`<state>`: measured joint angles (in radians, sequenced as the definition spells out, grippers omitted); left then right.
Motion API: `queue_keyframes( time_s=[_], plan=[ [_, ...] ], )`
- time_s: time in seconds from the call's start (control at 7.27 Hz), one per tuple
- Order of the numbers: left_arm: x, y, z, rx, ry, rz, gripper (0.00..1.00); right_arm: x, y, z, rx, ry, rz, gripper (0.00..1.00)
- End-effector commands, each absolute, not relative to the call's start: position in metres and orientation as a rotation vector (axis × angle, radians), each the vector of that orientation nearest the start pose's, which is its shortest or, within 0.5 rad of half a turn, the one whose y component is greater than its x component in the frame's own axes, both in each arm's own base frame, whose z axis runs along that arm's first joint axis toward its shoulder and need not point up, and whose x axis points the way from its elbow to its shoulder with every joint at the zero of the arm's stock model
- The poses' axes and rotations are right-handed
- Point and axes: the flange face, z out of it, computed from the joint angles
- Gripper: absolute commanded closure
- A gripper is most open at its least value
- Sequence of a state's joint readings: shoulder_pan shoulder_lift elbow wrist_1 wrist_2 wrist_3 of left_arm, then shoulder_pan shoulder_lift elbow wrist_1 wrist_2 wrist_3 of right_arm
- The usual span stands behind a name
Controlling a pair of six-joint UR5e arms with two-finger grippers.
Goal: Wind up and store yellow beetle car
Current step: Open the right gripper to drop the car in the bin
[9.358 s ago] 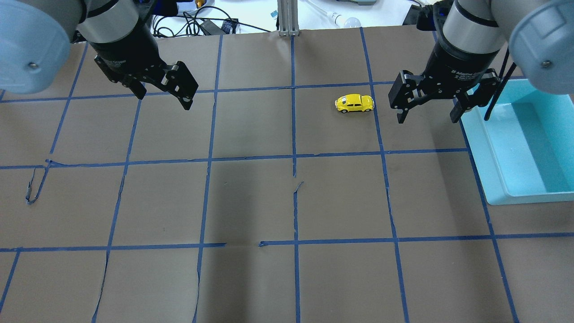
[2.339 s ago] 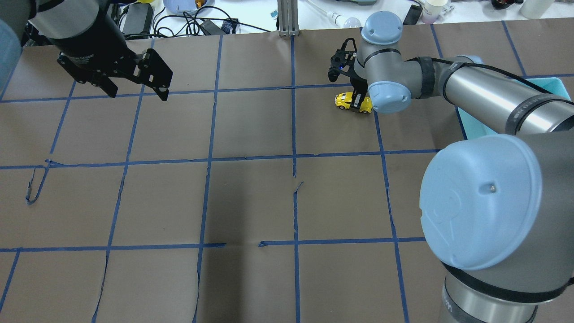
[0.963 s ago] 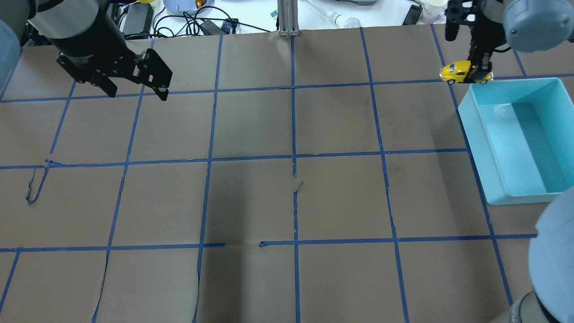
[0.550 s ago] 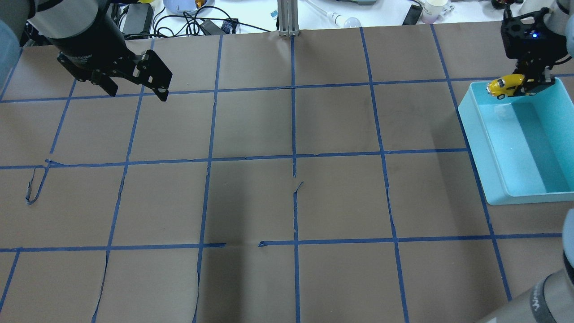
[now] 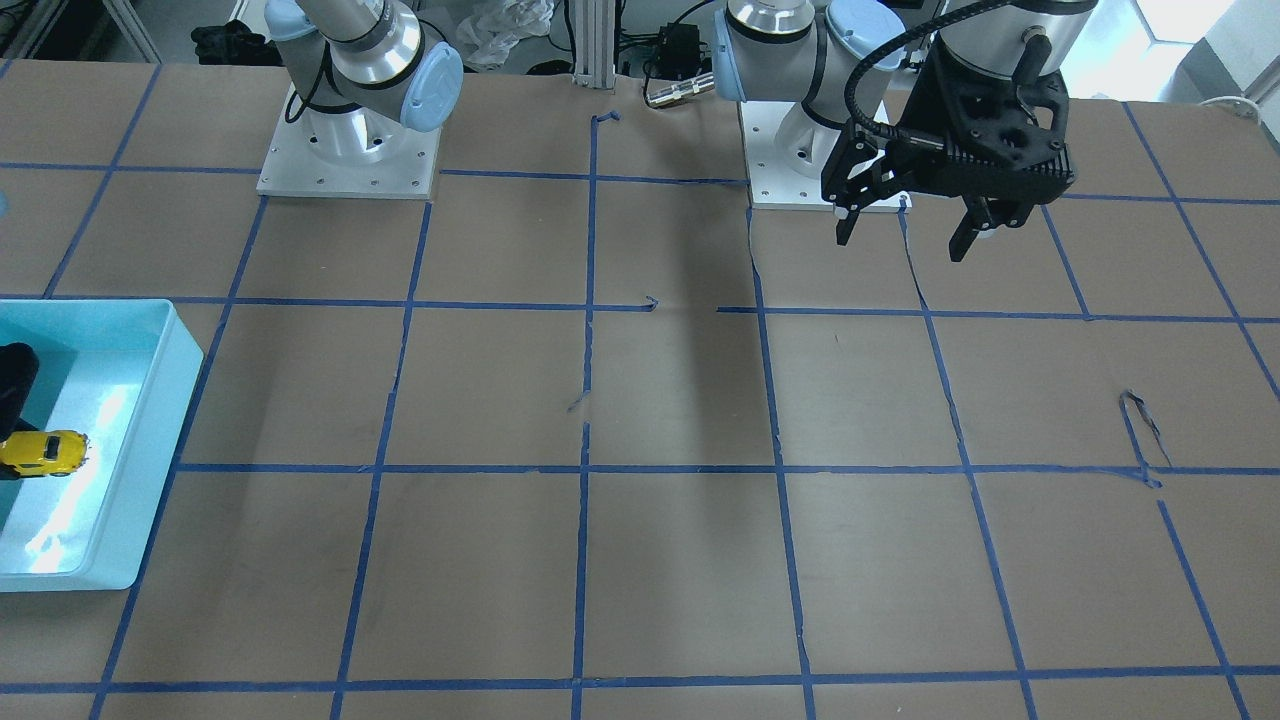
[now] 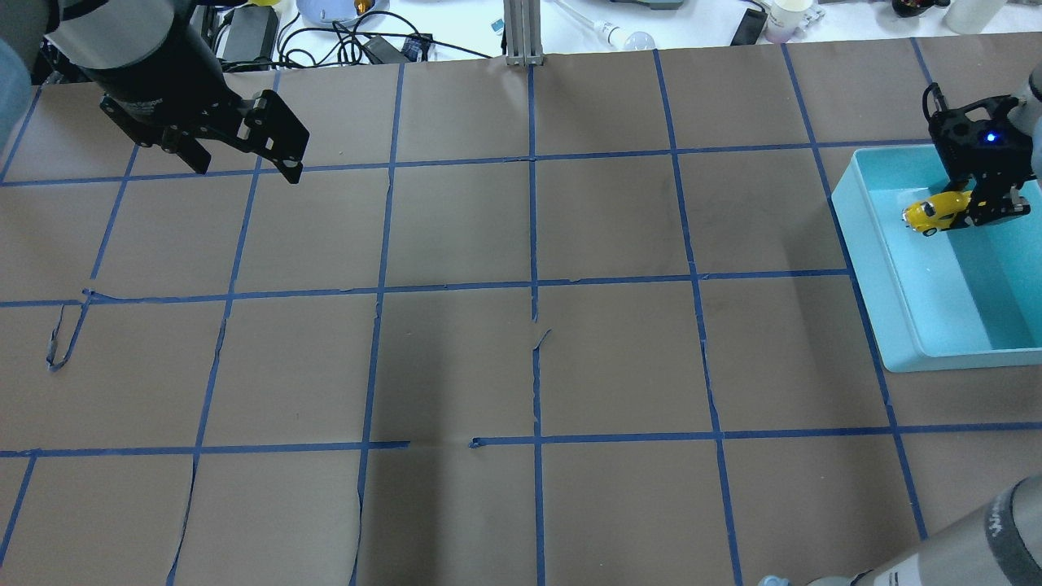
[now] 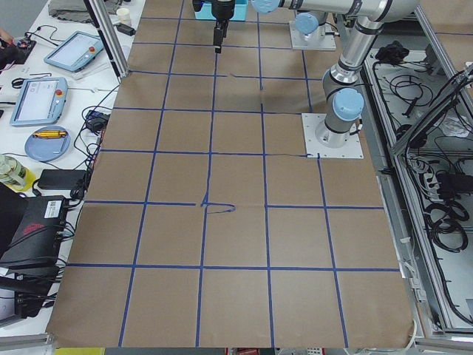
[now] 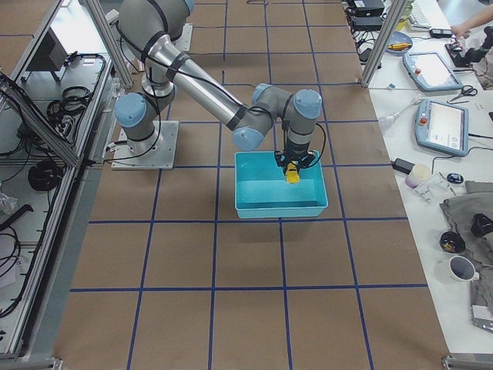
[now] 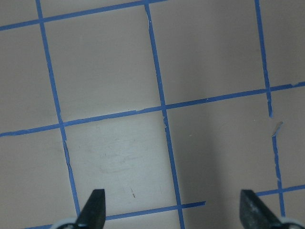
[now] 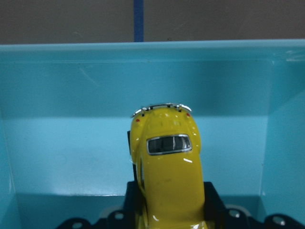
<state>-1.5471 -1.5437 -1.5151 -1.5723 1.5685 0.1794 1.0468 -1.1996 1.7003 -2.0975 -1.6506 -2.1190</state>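
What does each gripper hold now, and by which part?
The right gripper holds the yellow car by its two sides, over the blue bin. The left gripper is open and holds nothing.

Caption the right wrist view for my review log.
Right claw holds the yellow beetle car over the turquoise bin.

overhead: behind robot, downward | front: opposite, steep | shared: teal bin (image 6: 875, 277)

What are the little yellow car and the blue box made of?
The yellow car looks like glossy painted metal or hard plastic, I can't tell which: sharp highlights, silver trim. The blue box looks like smooth moulded plastic: thin walls, shiny floor.
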Motion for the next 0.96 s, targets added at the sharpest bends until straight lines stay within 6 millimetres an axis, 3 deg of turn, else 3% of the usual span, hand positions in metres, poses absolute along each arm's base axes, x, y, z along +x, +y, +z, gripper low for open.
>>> queue_keyframes(
  time_s=[0.0,0.14,0.55,0.83],
  plan=[
    [-0.122,-0.49,0.528,0.243,3.125,-0.125,0.0,-0.202,-0.562,0.238,-2.215,2.209,0.127,1.0],
    [-0.122,-0.491,0.527,0.241,3.128,-0.123,0.0,-0.21,-0.558,0.224,-2.188,2.211,0.132,1.0],
    [-0.115,-0.493,0.532,0.222,3.13,-0.138,0.0,-0.211,-0.554,0.221,-2.167,2.219,0.135,0.12],
    [-0.111,-0.494,0.533,0.207,3.13,-0.143,0.0,-0.213,-0.557,0.248,-2.129,2.325,0.124,0.09]
  ],
)
